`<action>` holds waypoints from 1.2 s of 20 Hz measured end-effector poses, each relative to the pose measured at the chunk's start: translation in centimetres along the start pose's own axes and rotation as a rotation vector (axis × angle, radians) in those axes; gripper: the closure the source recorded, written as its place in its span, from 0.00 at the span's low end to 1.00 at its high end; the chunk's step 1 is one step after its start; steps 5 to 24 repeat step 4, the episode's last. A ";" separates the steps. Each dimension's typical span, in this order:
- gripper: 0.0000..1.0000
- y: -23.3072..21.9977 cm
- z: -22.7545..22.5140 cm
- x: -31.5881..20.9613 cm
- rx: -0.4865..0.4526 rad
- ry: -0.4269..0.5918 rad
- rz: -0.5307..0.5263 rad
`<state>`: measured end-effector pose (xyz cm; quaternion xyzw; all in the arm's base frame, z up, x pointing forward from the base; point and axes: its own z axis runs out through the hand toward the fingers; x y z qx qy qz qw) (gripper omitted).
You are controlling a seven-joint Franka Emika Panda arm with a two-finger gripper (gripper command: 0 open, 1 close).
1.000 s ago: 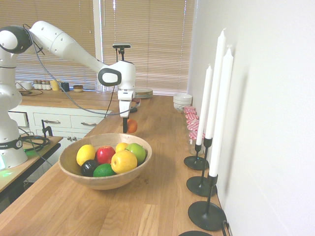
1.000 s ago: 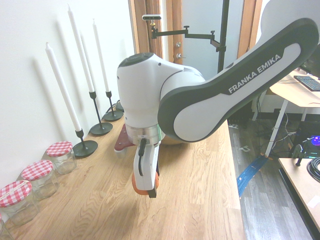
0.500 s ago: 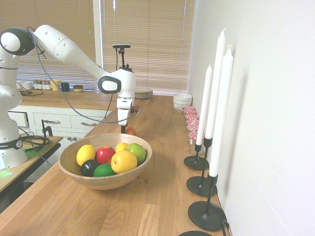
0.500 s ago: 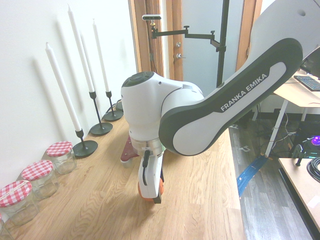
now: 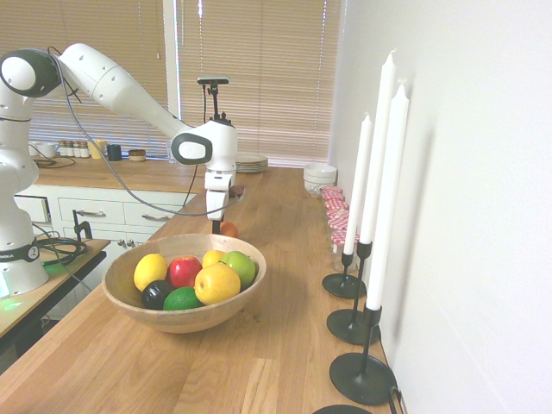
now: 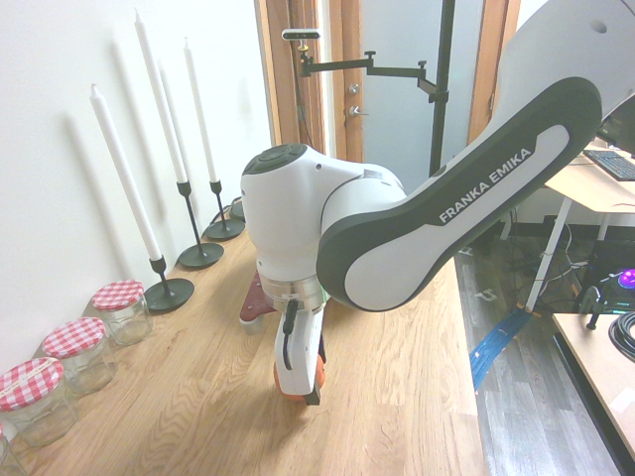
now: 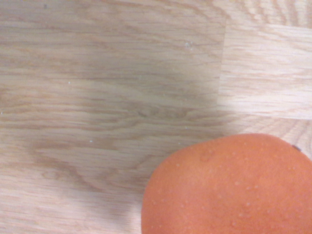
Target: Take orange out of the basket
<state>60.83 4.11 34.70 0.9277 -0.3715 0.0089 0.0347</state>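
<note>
Nearest, on the picture's right side of the basket (image 5: 138, 312) in the first exterior view, three white candles (image 5: 386, 190) stand upright in black holders (image 5: 362, 378), with part of a fourth base at the edge. The basket, on the wooden desk (image 5: 285, 345), bears seven fruits (image 5: 217, 283): three yellow, one red, two green, one nearly black. Just beyond the basket, the end effector (image 5: 221, 229) points down, its fingers clamped on the orange (image 7: 229, 190). The orange sits between the fingertips, outside the basket and low over the desk; whether it touches the wood is hard to tell. "FRANKA EMIKA" reads along the arm (image 6: 456, 213). Farther beyond the basket come jars (image 6: 74, 352) with red-and-white checked lids, one stack of bowls (image 5: 320, 178) and one of plates (image 5: 251, 162).
</note>
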 end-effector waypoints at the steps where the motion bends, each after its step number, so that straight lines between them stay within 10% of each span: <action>1: 0.00 0.0 -0.1 0.0 0.001 0.001 0.000; 24: 0.00 0.0 -0.4 0.0 0.004 0.004 0.001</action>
